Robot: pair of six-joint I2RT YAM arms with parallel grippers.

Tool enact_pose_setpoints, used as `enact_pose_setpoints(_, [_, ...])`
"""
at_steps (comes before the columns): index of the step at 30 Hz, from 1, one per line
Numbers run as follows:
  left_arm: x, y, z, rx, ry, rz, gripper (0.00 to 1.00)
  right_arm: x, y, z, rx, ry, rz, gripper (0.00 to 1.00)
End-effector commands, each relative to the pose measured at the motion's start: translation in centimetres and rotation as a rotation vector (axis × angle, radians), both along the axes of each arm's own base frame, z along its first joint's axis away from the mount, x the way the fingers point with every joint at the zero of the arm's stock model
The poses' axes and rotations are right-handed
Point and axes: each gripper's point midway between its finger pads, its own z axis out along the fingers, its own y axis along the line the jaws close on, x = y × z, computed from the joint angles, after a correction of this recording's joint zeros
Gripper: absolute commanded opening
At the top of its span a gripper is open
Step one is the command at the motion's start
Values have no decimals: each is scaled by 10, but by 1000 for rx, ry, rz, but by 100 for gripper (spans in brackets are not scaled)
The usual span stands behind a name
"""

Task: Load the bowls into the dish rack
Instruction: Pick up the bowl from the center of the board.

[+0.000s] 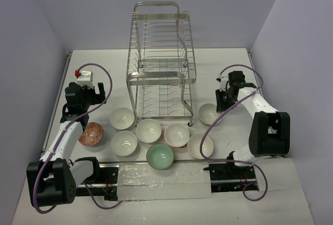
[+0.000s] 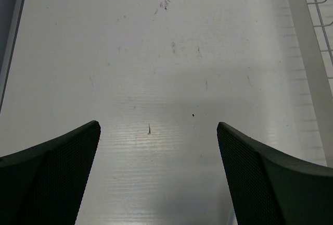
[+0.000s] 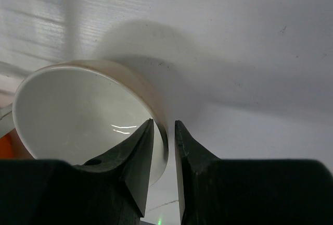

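Beside the dish rack (image 1: pixel 161 63), right pincer (image 3: pixel 164 123) narrowly straddles rim of white bowl (image 3: pixel 73 110).

A white worktop (image 1: pixel 234 69), faintly scuffed and scratched, sits in a booth of plain pale lilac walls: a back wall (image 1: pixel 93 6), a left wall (image 1: pixel 26 79) and a right wall (image 1: pixel 302 53). Soft, even light from above casts only gentle shadows
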Motion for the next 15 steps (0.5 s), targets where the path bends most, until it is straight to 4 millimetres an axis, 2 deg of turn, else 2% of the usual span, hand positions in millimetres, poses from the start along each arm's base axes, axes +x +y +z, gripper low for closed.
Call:
enact_pose_setpoints(1, [-1, -2, -2, 10, -8, -28, 99, 3, 5, 5, 16, 4, 14, 30])
enact_pose_setpoints(8, [-3, -2, -2, 17, -11, -27, 99, 1, 4, 2, 15, 18, 18, 29])
enact_pose_setpoints(15, [-3, -3, 1, 13, -14, -37, 99, 1, 4, 2, 14, 15, 13, 17])
